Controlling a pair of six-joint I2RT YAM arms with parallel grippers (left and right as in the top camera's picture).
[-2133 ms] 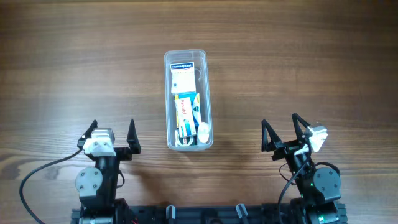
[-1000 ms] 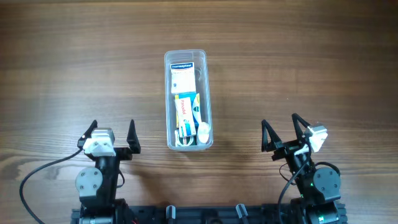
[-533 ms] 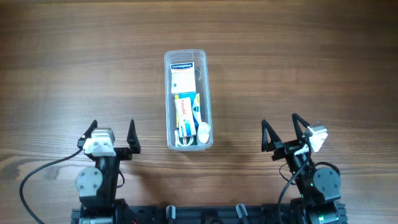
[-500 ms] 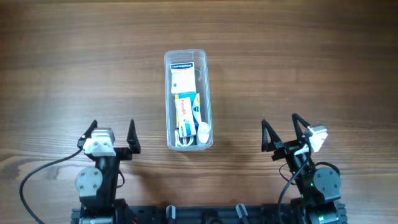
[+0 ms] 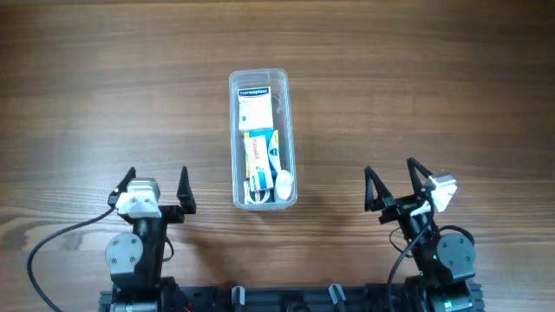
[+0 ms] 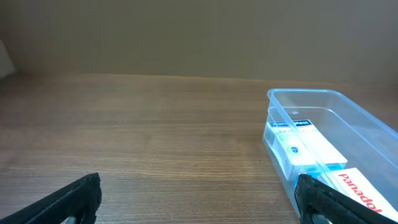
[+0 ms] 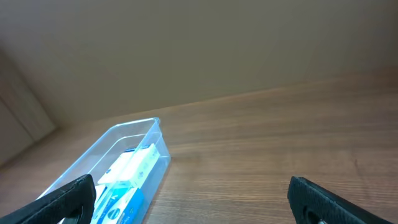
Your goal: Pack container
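Parked low at the near edge of the table (image 5: 451,78) — left gripper (image 5: 157,177) and right gripper (image 5: 389,171), fingers spread wide, empty, well apart from the container (image 5: 259,73).

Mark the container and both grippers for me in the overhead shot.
container (image 5: 258,77), overhead view, far end of its rim.
left gripper (image 5: 157,172), overhead view, midway between its open jaws.
right gripper (image 5: 389,167), overhead view, midway between its open jaws.

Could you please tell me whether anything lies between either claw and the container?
Nothing visible does. Only bare table separates the left claw and the right claw from the container, which sits between them, apart from both.
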